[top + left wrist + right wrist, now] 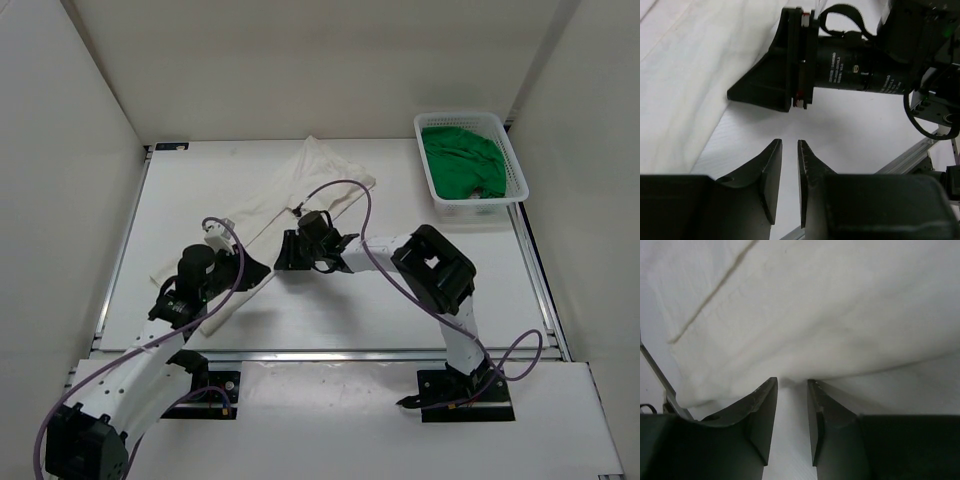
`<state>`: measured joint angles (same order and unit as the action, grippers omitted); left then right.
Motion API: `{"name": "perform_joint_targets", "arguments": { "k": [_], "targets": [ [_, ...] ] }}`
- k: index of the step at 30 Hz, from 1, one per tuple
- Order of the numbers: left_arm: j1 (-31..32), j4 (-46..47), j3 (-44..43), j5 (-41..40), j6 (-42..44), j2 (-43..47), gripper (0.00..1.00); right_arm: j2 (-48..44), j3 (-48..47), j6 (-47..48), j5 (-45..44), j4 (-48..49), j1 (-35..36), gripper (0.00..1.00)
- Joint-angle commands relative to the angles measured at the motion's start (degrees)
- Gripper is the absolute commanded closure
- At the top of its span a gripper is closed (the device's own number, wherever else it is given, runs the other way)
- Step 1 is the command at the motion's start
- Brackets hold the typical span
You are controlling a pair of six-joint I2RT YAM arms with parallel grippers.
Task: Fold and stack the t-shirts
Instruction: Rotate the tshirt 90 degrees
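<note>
A white t-shirt lies stretched in a diagonal band across the table, from back centre toward the front left. A green t-shirt is bunched inside the basket. My left gripper hovers well above the table by the near edge of the white t-shirt. Its jaws stand a narrow gap apart with only bare table between them. My right gripper is just ahead of it, and its black body fills the left wrist view. Its jaws are open, tips at the white t-shirt's edge, and grip nothing.
A white mesh basket stands at the back right corner. White walls enclose the table on three sides. A metal rail runs along the front edge. Purple cables loop over both arms.
</note>
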<state>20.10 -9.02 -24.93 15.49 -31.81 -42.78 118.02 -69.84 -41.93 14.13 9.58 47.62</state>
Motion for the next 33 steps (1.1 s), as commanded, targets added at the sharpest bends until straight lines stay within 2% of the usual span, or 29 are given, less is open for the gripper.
{"name": "perform_joint_targets", "arguments": {
  "k": [1, 3, 6, 9, 11, 13, 15, 18, 21, 26, 29, 33],
  "targets": [
    [-0.7, 0.0, 0.6, -0.3, -0.4, -1.1, 0.7, 4.6, -2.6, -1.8, -4.8, -2.8, 0.5, 0.71],
    [-1.3, -0.1, 0.5, -0.2, -0.6, -1.7, 0.69, 5.8, -3.6, -2.3, -3.7, -3.3, 0.1, 0.88],
    [-1.3, 0.4, 0.4, -0.3, -0.7, -2.4, 0.68, 3.0, 0.1, -2.7, -3.6, -1.1, -1.1, 1.0],
    [-0.3, 1.1, 0.2, -0.7, -0.4, -4.0, 0.67, -3.2, 7.4, -1.5, -0.5, 0.4, -5.7, 1.0],
    [1.1, 1.5, 0.3, -1.9, -0.7, -5.4, 0.66, -8.4, 15.2, 1.3, 1.6, 1.7, -12.0, 0.99],
    [4.2, 2.9, 0.9, -2.7, -1.4, -7.1, 0.66, -11.8, 18.2, 4.8, 7.9, -1.3, -17.6, 1.0],
    [6.8, 4.5, 1.1, -4.4, -2.2, -9.3, 0.65, -16.0, 20.8, 9.7, 9.2, -4.7, -23.1, 1.0],
    [12.3, 5.7, 0.8, -6.2, -2.6, -14.6, 0.63, -19.7, 21.5, 12.8, 12.6, -9.1, -31.0, 0.8],
    [14.1, 3.7, -1.0, -8.9, -1.4, -16.9, 0.58, -26.1, 24.1, 14.6, 10.2, -11.8, -32.1, 0.65],
    [14.5, 0.8, 1.2, -9.8, 0.1, -17.0, 0.47, -43.3, 35.8, 12.2, 6.8, -12.6, -32.0, 0.64],
    [18.6, 0.5, 2.7, -10.0, -0.4, -18.2, 0.4, -50.1, 43.0, 11.2, 4.2, -15.7, -30.1, 0.65],
    [21.6, 3.6, 6.6, -6.9, -3.1, -19.4, 0.35, -61.3, 50.3, 6.9, -1.4, -20.8, -22.0, 0.62]
  ]
}}
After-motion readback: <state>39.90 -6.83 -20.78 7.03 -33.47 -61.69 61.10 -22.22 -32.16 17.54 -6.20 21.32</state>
